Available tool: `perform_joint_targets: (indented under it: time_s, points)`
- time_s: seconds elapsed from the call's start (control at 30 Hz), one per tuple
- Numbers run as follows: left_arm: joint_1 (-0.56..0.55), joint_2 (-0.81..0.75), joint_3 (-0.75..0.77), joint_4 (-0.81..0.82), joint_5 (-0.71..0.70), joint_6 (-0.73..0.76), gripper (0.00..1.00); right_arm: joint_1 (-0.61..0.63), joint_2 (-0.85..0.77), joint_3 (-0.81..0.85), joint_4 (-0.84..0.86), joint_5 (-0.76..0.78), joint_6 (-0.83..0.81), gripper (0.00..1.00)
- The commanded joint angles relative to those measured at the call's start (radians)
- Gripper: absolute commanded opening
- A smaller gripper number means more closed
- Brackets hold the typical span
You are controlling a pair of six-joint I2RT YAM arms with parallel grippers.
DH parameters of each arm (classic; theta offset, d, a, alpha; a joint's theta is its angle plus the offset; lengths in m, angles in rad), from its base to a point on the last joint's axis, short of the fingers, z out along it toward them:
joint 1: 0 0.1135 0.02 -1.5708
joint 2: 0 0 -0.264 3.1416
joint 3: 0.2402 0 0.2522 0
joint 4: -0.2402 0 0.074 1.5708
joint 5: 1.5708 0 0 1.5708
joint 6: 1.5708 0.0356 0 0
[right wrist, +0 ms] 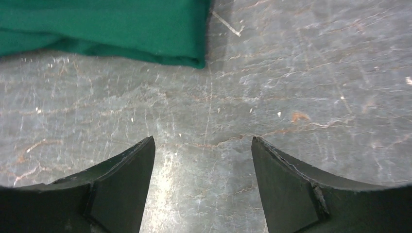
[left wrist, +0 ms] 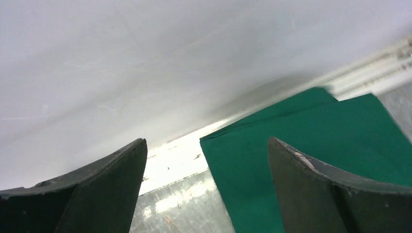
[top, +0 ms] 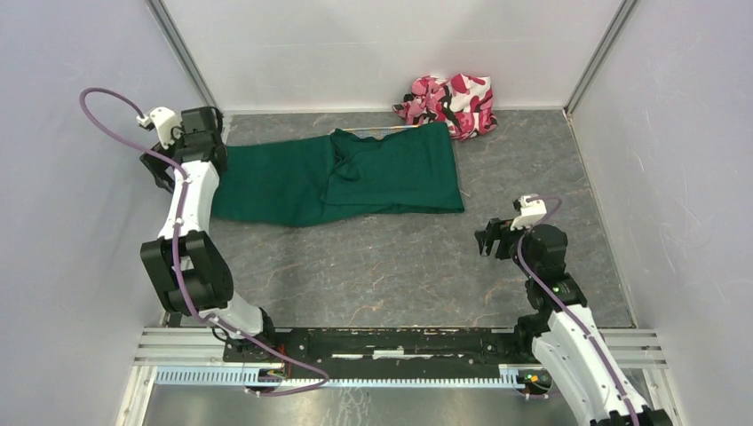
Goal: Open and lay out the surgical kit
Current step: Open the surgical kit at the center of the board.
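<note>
The surgical kit shows as a dark green cloth (top: 355, 177) lying across the back of the table, its left flap spread flat and its right part rumpled over a low bulge. The tray and the instruments are hidden. My left gripper (top: 216, 149) hovers at the cloth's far left end by the wall. In the left wrist view it (left wrist: 207, 141) is open and holds nothing, with the cloth's corner (left wrist: 316, 145) lying flat beneath it. My right gripper (top: 486, 240) is open over bare table, in front of the cloth's right corner (right wrist: 121, 29); nothing sits between its fingers (right wrist: 202, 138).
A pink, white and black camouflage bundle (top: 451, 102) rests against the back wall, just behind the cloth's right end. White walls close in the left, back and right sides. A metal rail (top: 400, 355) runs along the near edge.
</note>
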Motion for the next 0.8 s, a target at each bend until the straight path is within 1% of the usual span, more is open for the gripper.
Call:
perform_joint_targets:
  time_s: [0.0,0.1,0.2,0.3,0.33,0.4,0.47,0.57,0.67,0.77]
  points:
    - [-0.019,-0.099,-0.049,0.029,0.184,-0.081,1.00,0.011,0.085,0.045,0.065,-0.097,-0.038,0.79]
    - [-0.022,-0.132,-0.063,0.069,0.498,-0.038,1.00,0.030,0.180,0.091,0.068,-0.141,-0.072,0.78]
    - [-0.032,-0.138,-0.083,0.118,0.721,0.007,1.00,0.098,0.289,0.144,0.089,-0.121,-0.094,0.77]
    - [-0.054,-0.125,-0.081,0.117,0.835,0.011,1.00,0.229,0.404,0.218,0.118,-0.007,-0.095,0.77]
    - [-0.063,-0.126,-0.082,0.119,0.864,0.010,1.00,0.292,0.447,0.254,0.118,0.050,-0.097,0.77]
    - [-0.082,-0.137,-0.090,0.128,0.891,0.005,1.00,0.410,0.570,0.341,0.144,0.171,-0.101,0.76]
    - [-0.086,-0.163,-0.099,0.134,0.888,-0.011,1.00,0.516,0.693,0.447,0.146,0.283,-0.113,0.76]
    - [-0.086,-0.211,-0.109,0.128,0.811,-0.029,1.00,0.657,0.915,0.658,0.130,0.410,-0.139,0.76]
    - [-0.086,-0.254,-0.124,0.122,0.747,-0.053,1.00,0.751,1.131,0.893,0.127,0.481,-0.144,0.76]
    - [-0.084,-0.271,-0.125,0.117,0.733,-0.057,1.00,0.800,1.303,1.103,0.088,0.524,-0.129,0.76]
